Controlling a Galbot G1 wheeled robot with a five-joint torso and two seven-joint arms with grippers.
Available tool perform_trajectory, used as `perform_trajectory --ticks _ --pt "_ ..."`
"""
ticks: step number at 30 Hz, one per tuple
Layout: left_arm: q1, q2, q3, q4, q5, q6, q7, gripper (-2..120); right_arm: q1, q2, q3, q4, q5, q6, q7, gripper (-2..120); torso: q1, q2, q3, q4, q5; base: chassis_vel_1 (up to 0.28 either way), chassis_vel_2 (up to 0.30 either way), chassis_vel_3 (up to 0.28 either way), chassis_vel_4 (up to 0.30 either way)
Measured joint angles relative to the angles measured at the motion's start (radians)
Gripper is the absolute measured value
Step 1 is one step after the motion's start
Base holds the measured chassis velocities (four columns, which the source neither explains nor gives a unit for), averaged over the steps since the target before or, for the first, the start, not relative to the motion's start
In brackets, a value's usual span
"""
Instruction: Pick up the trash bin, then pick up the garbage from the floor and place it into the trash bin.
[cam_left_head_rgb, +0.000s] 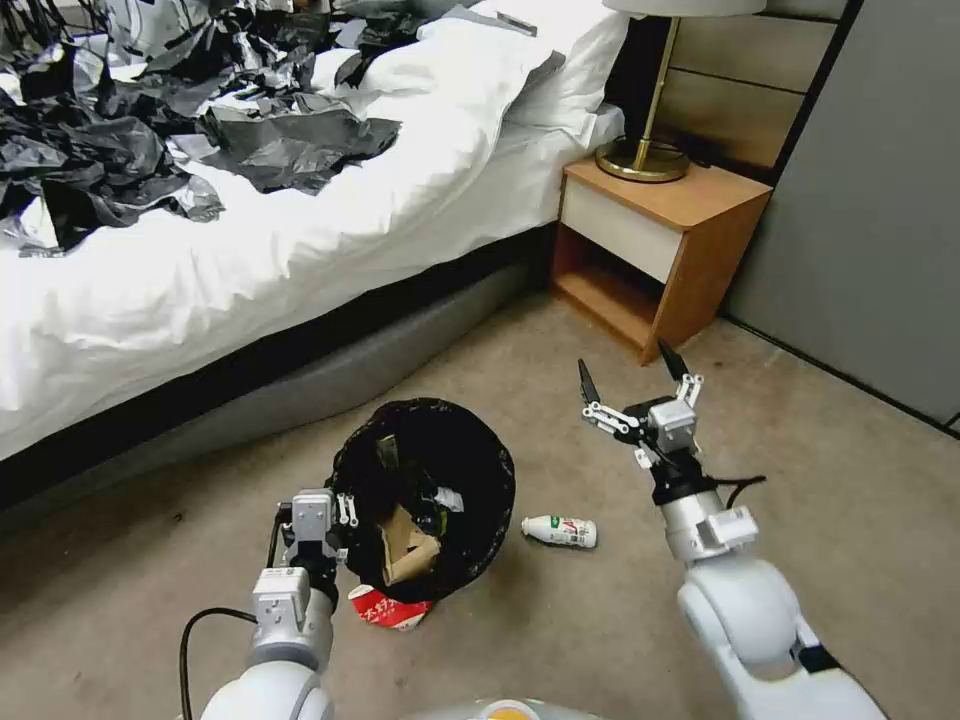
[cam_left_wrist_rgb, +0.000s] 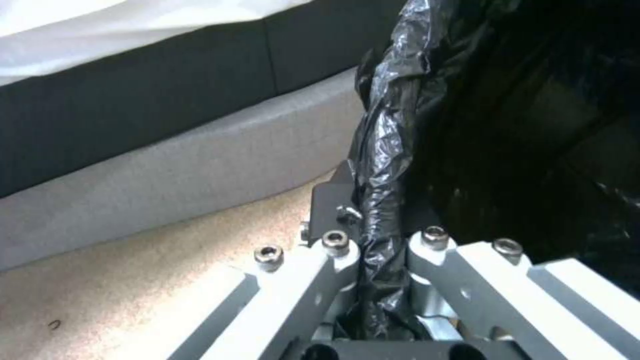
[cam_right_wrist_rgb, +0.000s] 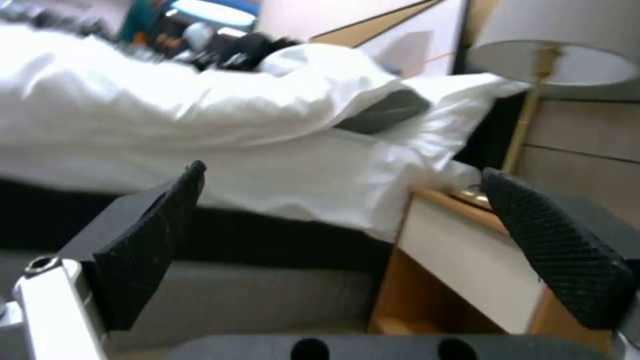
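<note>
Left gripper: the left gripper (cam_left_head_rgb: 335, 520) is clamped on the near-left rim of the trash bin (cam_left_head_rgb: 425, 495), a small round bucket lined with a crinkled black plastic bag. In the left wrist view its grey linkages close on a fold of the black liner (cam_left_wrist_rgb: 380, 200).
Left arm pose: the forearm rises from the robot's lower left, wrist pointing forward and slightly inward toward the bin.
Trash bin: it sits tilted, its mouth facing up and toward the robot, directly right of the left gripper. A piece of brown paper (cam_left_head_rgb: 405, 548) lies inside, near the rim closest to the robot.
Right gripper: the right gripper (cam_left_head_rgb: 635, 375) hangs in the air with its two black fingers spread wide apart, holding nothing. In the right wrist view the textured pads (cam_right_wrist_rgb: 150, 240) stand far from each other.
Right arm pose: the forearm reaches up and forward from the robot's lower right, fingers pointing toward the wooden bedside table (cam_left_head_rgb: 660, 235).
Bottle: a small white plastic bottle with a red and green label (cam_left_head_rgb: 560, 530) lies on its side on the beige carpet (cam_left_head_rgb: 560, 640), below and left of the right gripper, just beside the bin.
Wrapper: a red and white snack wrapper (cam_left_head_rgb: 390, 610) lies on the carpet beneath the bin's near edge, close to the left gripper.
Background: a bed with white bedding (cam_left_head_rgb: 300, 230) lies beyond both grippers.
</note>
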Motion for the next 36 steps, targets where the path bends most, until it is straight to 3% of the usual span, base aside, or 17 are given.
perform_trajectory --ticks 9,15,24,36 --pt "-0.004 0.004 0.002 0.004 -0.001 0.001 0.000 1 0.104 -0.160 -0.102 -0.141 0.034 -0.028 -0.229 100 0.000 0.000 0.000 -0.0002 -0.0001 0.000 0.000 0.000 0.000" --pt "-0.004 0.002 0.003 0.008 -0.001 0.001 0.001 1 0.147 -0.199 -0.152 -0.262 -0.025 0.011 -0.368 100 0.000 0.000 0.000 0.0000 -0.0003 0.000 0.000 0.000 0.000" --pt "-0.004 0.000 0.007 0.013 0.004 0.002 0.001 1 0.171 -0.173 -0.163 -0.452 -0.118 0.098 -0.529 100 0.000 0.000 0.000 -0.0003 -0.0001 0.000 0.000 0.000 0.000" --pt "-0.007 0.000 0.009 0.022 0.007 0.003 0.000 1 0.182 -0.114 -0.138 -0.607 -0.132 0.158 -0.672 100 0.000 0.000 0.000 -0.0002 -0.0003 0.000 0.000 0.000 0.000"
